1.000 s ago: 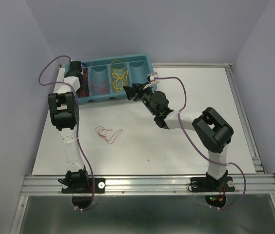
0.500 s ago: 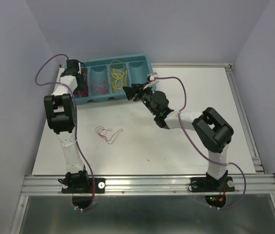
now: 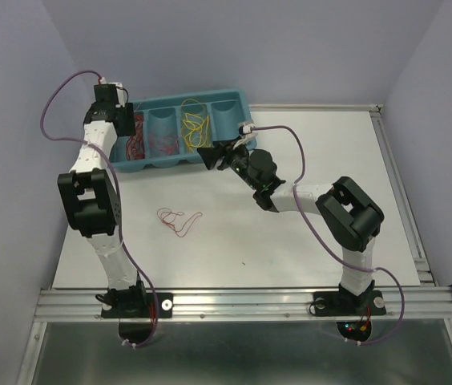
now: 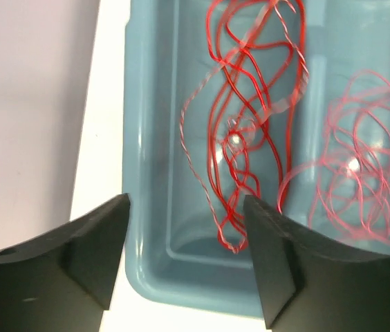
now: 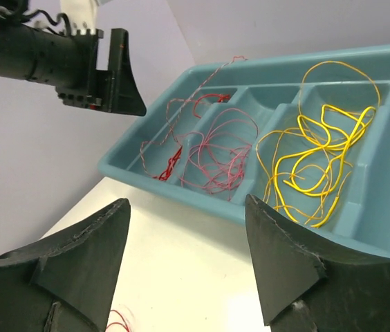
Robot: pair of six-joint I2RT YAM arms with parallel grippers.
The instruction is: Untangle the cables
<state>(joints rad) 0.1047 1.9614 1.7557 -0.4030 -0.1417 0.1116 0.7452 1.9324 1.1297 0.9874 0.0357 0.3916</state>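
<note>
— What's holding the wires?

— On the white table (image 3: 290,241), at its far left, sits a teal tray (image 3: 166,166) split into side-by-side compartments. The leftmost one holds the red cables (image 4: 240,138), a long twisted bundle with one strand draped over the rim. The next has the pink cables (image 4: 361,152) in loose rings, and the third the yellow cables (image 5: 319,166), looped and curling up its back wall.

— Anything outside it?

— The loose red cables (image 3: 179,219), a small curl lying on the table nearer the arm bases, well apart from the tray.

— And the grippers?

— The left gripper (image 4: 184,207) hangs over the near end of the leftmost compartment, jaws wide apart, gripping nothing and above the wires. The right gripper (image 5: 187,207) is spread wide too, with nothing in it, just in front of the tray's near wall.

— Arm poses?

— The left arm (image 3: 90,208) stands tall, its wrist tipped down over the tray. The right arm (image 3: 346,212) folds at the elbow and reaches low to the left.
</note>
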